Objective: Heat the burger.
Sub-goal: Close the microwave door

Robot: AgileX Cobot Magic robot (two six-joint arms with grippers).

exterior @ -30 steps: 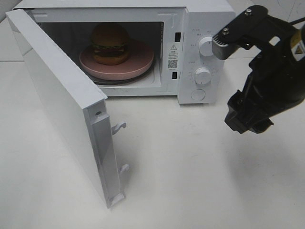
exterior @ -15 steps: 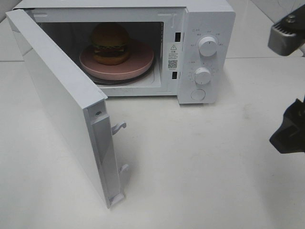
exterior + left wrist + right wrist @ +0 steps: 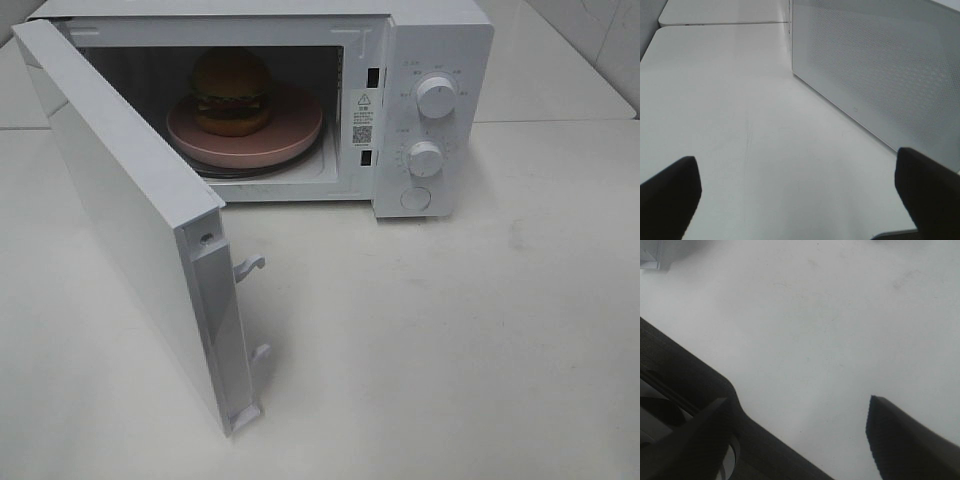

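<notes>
The left pincer (image 3: 799, 200) stands wide, its two dark fingertips (image 3: 670, 195) at opposite edges of the left wrist view with only bare white surface (image 3: 730, 100) between them. It holds nothing. It sits high and points along the surface, with the dotted white outer face of the microwave door (image 3: 880, 75) running past on one side, near but not touching. The burger is out of this camera's sight, on the far side of that door.

In the right wrist view, the right pincer (image 3: 800, 435) is also spread and grips nothing. This camera looks down at plain surface between the dark fingers. A pale corner shows at one edge, too little to name. No burger appears here either.

The high camera shows the burger (image 3: 231, 90) sitting upright on a round pink plate (image 3: 295, 135) inside the white microwave (image 3: 440, 40). It is a little toward the hinge side of the plate. The door is swung fully open to the left, with its latch hooks (image 3: 250, 266) facing right. Two round knobs (image 3: 435, 97) and a button (image 3: 415, 198) sit on the panel right of the cavity. Both arms lie outside this frame, so each pincer is well apart from the burger.
</notes>
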